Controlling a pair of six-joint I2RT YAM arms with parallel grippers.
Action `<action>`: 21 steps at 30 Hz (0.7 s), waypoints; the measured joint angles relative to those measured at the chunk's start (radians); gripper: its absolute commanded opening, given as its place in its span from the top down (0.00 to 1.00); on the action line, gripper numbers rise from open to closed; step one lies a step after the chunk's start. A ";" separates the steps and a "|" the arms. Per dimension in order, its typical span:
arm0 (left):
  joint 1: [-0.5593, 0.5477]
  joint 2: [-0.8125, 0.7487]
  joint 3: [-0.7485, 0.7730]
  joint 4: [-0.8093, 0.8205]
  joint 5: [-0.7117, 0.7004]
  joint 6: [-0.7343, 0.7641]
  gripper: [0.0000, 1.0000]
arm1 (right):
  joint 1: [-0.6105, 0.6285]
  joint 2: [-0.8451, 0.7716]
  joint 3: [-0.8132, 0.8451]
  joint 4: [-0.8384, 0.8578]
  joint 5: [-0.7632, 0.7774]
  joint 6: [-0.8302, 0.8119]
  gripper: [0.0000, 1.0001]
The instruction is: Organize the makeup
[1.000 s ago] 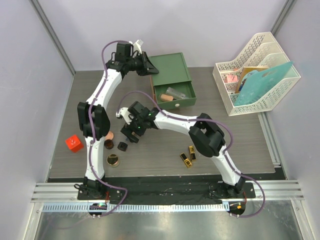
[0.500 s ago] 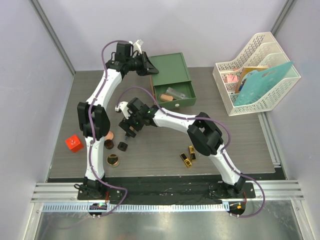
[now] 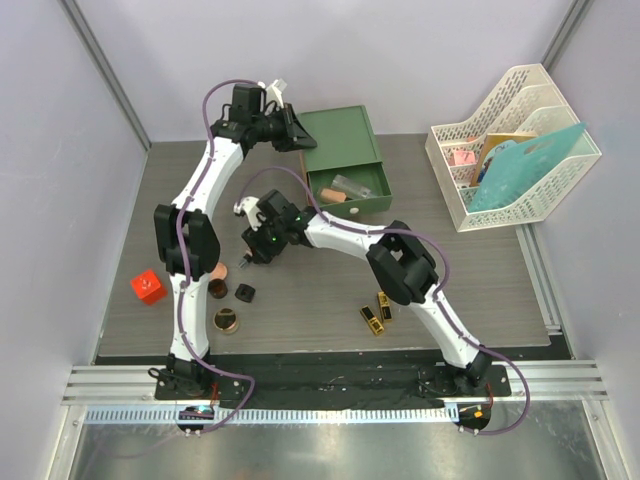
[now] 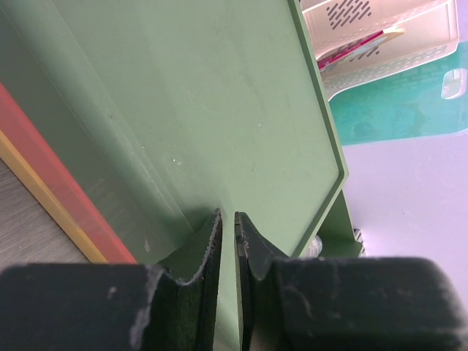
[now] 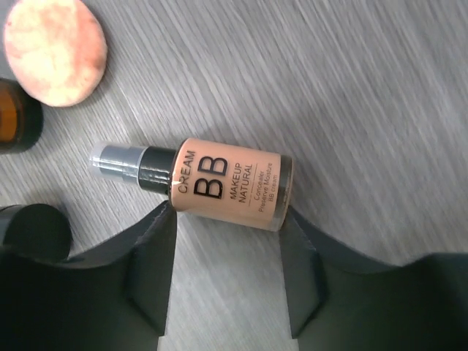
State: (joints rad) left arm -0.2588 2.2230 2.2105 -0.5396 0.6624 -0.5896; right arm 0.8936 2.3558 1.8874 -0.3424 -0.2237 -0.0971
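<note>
A peach BB cream bottle [image 5: 227,183] with a black pump neck lies flat on the table, gripped between the fingertips of my right gripper [image 5: 227,219]. From above, the right gripper [image 3: 257,250] covers most of the bottle. A round peach compact [image 5: 55,51], a brown jar [image 5: 14,121] and a black cap [image 5: 33,230] lie to its left. A gold jar [image 3: 227,321] and two gold-black lipsticks [image 3: 372,319] rest nearer the bases. My left gripper [image 4: 227,219] is shut against the green drawer box [image 3: 340,140]; its open drawer holds a peach tube [image 3: 335,195] and a clear tube [image 3: 350,185].
A small red cube [image 3: 148,287] sits at the left of the table. A white file rack [image 3: 510,140] with a teal folder stands at the back right. Grey walls close in the left, right and far sides.
My right gripper has shifted a little away from the bases, towards the drawer box, and closed on the peach bottle. The left arm has not moved.
</note>
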 measured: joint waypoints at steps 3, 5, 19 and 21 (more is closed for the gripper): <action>0.000 -0.001 0.000 -0.002 0.000 0.003 0.85 | -0.008 0.014 0.016 0.013 -0.034 0.014 0.60; 0.000 -0.001 0.000 -0.003 0.000 0.004 0.85 | -0.012 0.016 0.018 0.019 -0.049 0.021 0.61; 0.000 -0.003 0.000 -0.006 -0.004 0.006 0.85 | -0.018 -0.110 -0.153 0.011 -0.066 0.021 0.65; 0.000 -0.003 0.000 -0.006 -0.004 0.006 0.85 | -0.018 -0.162 -0.196 -0.002 -0.063 0.021 0.65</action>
State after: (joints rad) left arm -0.2584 2.2196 2.2105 -0.5461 0.6586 -0.5831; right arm 0.8761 2.1941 1.6913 -0.3439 -0.2863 -0.0765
